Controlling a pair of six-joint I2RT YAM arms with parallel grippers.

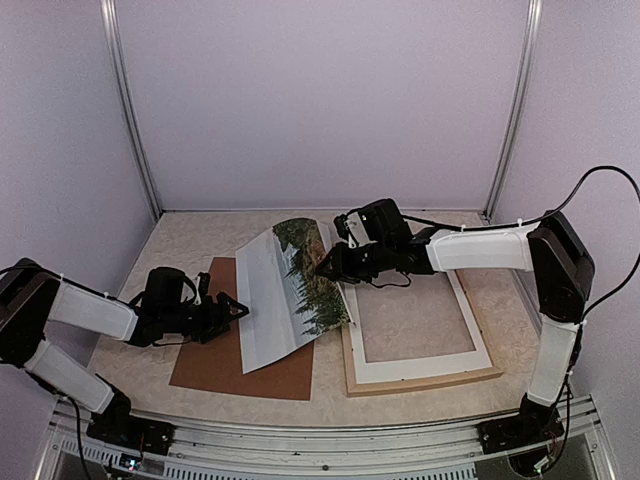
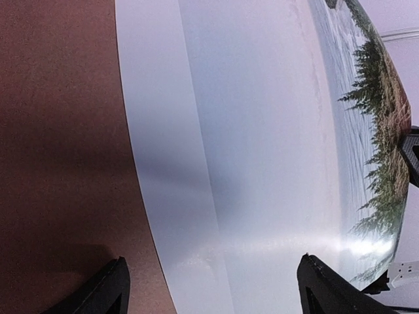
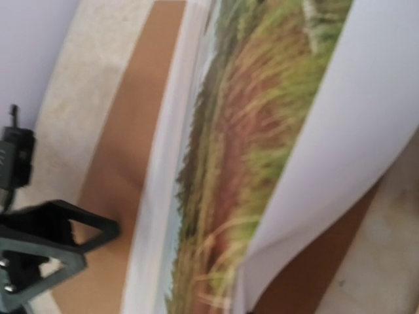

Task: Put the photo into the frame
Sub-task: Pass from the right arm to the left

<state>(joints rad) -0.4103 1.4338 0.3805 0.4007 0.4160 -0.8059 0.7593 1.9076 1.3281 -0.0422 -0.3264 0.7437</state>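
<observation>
While the right gripper [image 1: 328, 264] pinches the photo [image 1: 285, 300] by its raised right edge, the sheet bows up like a tent (its left edge rests on the brown backing board [image 1: 215, 365]), probably to swing it over the frame [image 1: 420, 377] just beside. The left gripper [image 1: 235, 308] hovers with jaws wide apart, holding nothing. 1 print: dark evergreens, pale sky, wide white border, a glossy sheen

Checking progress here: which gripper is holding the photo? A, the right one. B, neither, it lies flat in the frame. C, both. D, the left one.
A: the right gripper pinches the raised edge of the photo beside the frame, while the left gripper stands open over the brown board.
</observation>
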